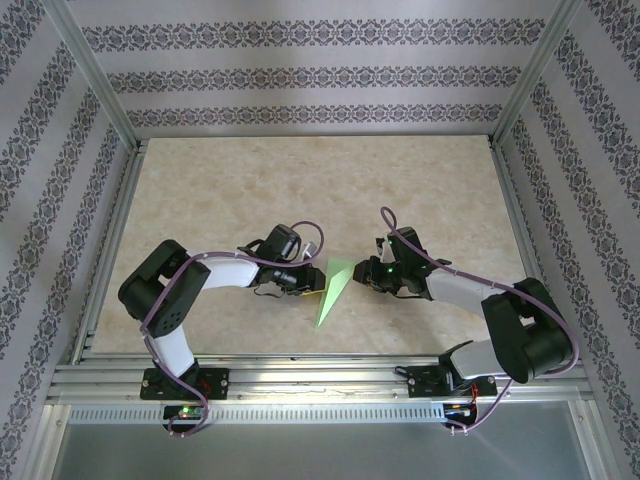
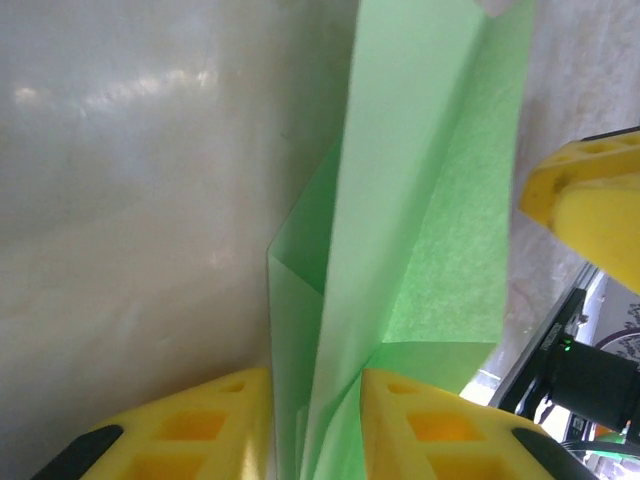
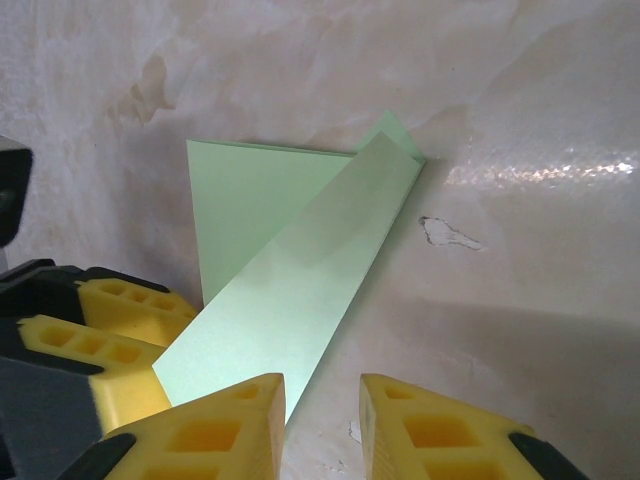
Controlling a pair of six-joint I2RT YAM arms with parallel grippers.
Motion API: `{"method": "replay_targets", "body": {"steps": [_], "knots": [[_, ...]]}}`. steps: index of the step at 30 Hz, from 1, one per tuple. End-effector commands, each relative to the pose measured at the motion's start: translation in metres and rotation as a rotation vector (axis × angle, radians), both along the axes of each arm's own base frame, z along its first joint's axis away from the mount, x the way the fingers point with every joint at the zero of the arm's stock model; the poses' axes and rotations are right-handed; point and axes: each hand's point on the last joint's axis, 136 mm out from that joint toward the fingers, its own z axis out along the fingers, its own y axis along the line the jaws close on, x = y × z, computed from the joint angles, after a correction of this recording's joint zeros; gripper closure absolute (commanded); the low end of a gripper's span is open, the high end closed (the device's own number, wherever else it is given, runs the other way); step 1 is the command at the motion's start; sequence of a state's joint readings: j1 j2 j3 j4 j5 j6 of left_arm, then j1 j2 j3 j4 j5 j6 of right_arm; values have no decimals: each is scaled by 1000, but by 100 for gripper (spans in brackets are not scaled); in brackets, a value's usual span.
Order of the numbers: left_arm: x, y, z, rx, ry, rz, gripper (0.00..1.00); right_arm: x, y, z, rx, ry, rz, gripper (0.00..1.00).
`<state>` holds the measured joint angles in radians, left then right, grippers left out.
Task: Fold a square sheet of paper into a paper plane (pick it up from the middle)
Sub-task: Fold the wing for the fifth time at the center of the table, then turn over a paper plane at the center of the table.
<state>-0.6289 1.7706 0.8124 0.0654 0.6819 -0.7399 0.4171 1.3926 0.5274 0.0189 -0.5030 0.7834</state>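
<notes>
Lying on the table (image 1: 300, 180) between the two grippers, the plane (image 1: 334, 288) is a slim green dart. Its long axis runs near to far, point toward the arm bases and wide end leaning a little right. The left gripper (image 2: 315, 430) sits at its left long edge, fingers a little apart with the folds running up between them; whether they press the plane I cannot tell. The right gripper (image 3: 322, 430) is just beside the wide end, fingers narrowly apart over bare table, a corner of the plane slipping past one finger. The left arm, I judge, is the nearer. Bare table lies open on the far side; the near rail (image 1: 320, 362) is close behind the point.
</notes>
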Motion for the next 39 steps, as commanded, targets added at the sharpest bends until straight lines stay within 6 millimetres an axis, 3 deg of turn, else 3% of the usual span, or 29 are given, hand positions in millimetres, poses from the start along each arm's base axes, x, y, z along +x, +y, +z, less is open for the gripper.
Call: {"method": "replay_targets", "body": {"steps": [1,10,23,29,34,39], "knots": [[-2,-12,2,-27,-2,-36,72,2,7,4,14,-10,15,74],[-12,-16,0,-44,21,-75,73,1,6,3,11,-6,14,74],[-7,-26,11,-108,-4,-78,87,-2,5,2,11,-3,10,73],[-1,-20,25,-84,-70,-50,97,2,8,21,51,-34,-9,71],[10,7,28,98,-183,15,98,7,17,48,103,-50,-48,64],[15,16,30,175,-209,37,99,11,42,58,136,-16,-24,63]]}}
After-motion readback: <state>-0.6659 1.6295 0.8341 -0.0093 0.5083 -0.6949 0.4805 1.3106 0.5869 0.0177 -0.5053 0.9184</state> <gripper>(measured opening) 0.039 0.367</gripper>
